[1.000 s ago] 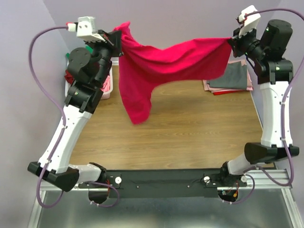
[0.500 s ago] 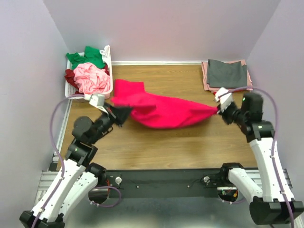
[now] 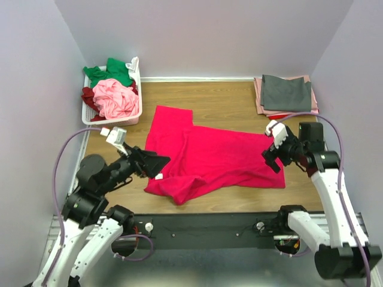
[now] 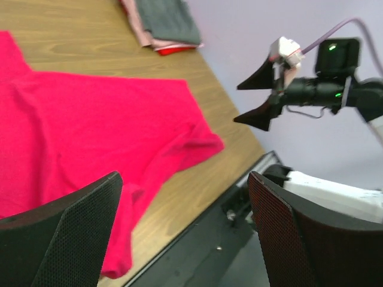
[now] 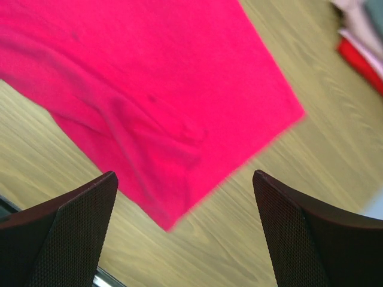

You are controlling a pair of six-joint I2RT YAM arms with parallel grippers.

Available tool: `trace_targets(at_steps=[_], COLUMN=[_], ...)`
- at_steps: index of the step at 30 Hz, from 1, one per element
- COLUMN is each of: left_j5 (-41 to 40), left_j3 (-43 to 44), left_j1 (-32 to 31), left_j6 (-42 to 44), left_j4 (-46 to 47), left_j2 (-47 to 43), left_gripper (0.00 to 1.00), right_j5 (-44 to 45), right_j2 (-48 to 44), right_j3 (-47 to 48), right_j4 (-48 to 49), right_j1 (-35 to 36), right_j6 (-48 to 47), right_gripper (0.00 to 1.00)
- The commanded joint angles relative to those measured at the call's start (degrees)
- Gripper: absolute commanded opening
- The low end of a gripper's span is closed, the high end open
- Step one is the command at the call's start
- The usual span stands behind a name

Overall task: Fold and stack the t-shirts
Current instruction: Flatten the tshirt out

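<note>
The crimson-pink t-shirt point(image 3: 209, 156) lies spread on the wooden table, with its near left part rumpled; nothing holds it. My left gripper point(image 3: 158, 165) hovers open at the shirt's near left edge, and in the left wrist view the left gripper point(image 4: 185, 179) has nothing between its fingers above the shirt point(image 4: 90, 119). My right gripper point(image 3: 269, 157) is open at the shirt's right edge. The right wrist view shows the right gripper point(image 5: 184, 174) empty over a corner of the shirt point(image 5: 149, 78). More t-shirts fill a basket point(image 3: 137, 69): green point(image 3: 111, 72), light pink point(image 3: 116, 98), maroon point(image 3: 88, 95).
A folded stack with a grey t-shirt point(image 3: 286, 92) on top sits at the back right corner, and the same stack point(image 4: 164, 21) shows in the left wrist view. The white basket stands at the back left against the wall. A black rail point(image 3: 203, 224) runs along the table's near edge.
Both grippers swung the shirt down from the air onto the table, then opened and let go. The shirt now lies spread flat and the grippers have drawn slightly back from it.
</note>
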Motion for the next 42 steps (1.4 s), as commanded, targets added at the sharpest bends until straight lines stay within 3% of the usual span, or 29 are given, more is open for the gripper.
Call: trace_targets(at_steps=[1, 3, 7, 9, 12, 14, 19, 26, 34, 42], left_j5=[-5.1, -5.3, -9.6, -13.4, -19.0, -20.6, -19.9, -19.7, -22.9, -25.4], left_j3=[-3.5, -4.2, 0.5, 3.5, 9.0, 13.0, 22.7, 43.6, 57.5, 64.9], left_j1=[0.0, -0.1, 0.3, 0.4, 2.8, 4.6, 10.1, 12.1, 14.2, 14.8], left_j6=[6.4, 8.0, 14.8, 19.4, 23.9, 24.8, 27.6, 32.3, 34.5, 34.7], left_j4=[2.2, 9.0, 12.9, 12.6, 13.6, 14.5, 18.7, 10.8, 5.2, 0.8], left_j2=[8.8, 13.4, 31.2, 36.7, 46.2, 53.2, 67.0, 87.8, 101.3, 107.8], left_gripper=[0.93, 0.93, 0.92, 0.92, 0.9, 0.82, 0.77, 0.6, 0.53, 0.52], right_j5=[-10.4, -13.2, -20.9, -20.9, -13.8, -11.1, -15.2, -22.2, -25.1, -26.4], right_j2=[7.0, 13.4, 21.5, 23.7, 25.5, 27.1, 35.9, 43.4, 42.7, 41.6], right_j3=[1.8, 3.2, 5.4, 5.6, 4.8, 4.7, 9.3, 12.6, 10.3, 9.0], right_j4=[6.1, 7.6, 8.2, 10.0, 14.1, 16.3, 17.0, 17.5, 17.3, 17.3], right_j1=[-0.3, -0.2, -0.3, -0.4, -0.8, -3.2, -11.5, -18.0, -19.6, -20.1], right_j6=[9.0, 11.6, 13.6, 15.8, 20.1, 22.6, 25.0, 25.0, 23.1, 23.0], right_gripper=[1.0, 1.0, 0.99, 0.99, 0.99, 0.99, 0.95, 0.92, 0.92, 0.92])
